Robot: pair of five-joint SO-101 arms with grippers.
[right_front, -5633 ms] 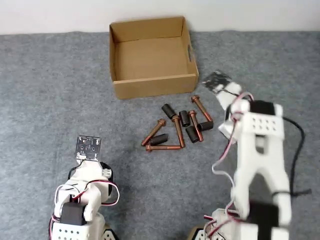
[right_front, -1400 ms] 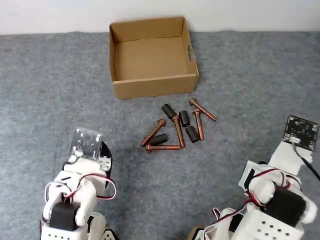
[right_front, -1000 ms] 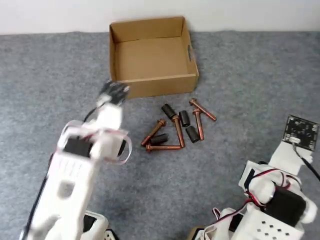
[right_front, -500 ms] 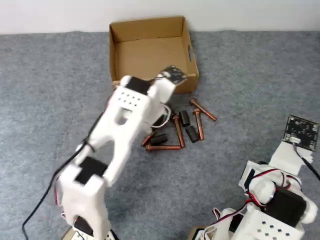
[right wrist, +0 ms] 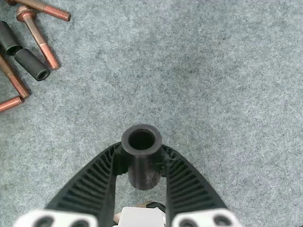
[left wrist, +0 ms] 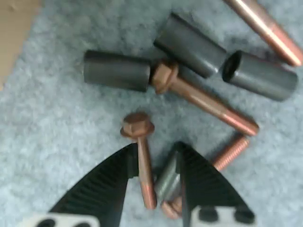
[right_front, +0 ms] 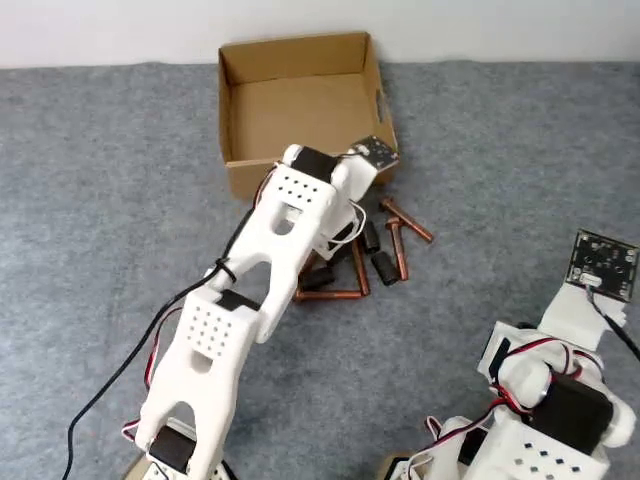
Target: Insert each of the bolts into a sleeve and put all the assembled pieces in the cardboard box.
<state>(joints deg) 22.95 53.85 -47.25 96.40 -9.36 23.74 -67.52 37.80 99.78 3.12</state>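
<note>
High view: the left arm [right_front: 290, 220] extended across the grey desk [right_front: 100, 200] to the pile of bolts and sleeves just in front of the cardboard box [right_front: 295, 45]; the arm hid part of the pile.
Left wrist view: the left gripper [left wrist: 157, 149] stood apart, one finger on each side of a copper bolt [left wrist: 143, 165].
Bolt's lie: flat on the desk, long axis running along the fingers, hexagonal head pointing away from the wrist.
Between the fingers too: a grey sleeve [left wrist: 166, 182], its near end cut off.
Farther off: a dark sleeve [left wrist: 117, 71] lay flat, one end meeting the head of a second bolt [left wrist: 203, 101].
Right wrist view: the right gripper [right wrist: 141, 153] was clamped on a black sleeve [right wrist: 141, 165], its open bore facing the camera, well apart from the pile.
Hard to tell: whether the left fingers touched the copper bolt.
</note>
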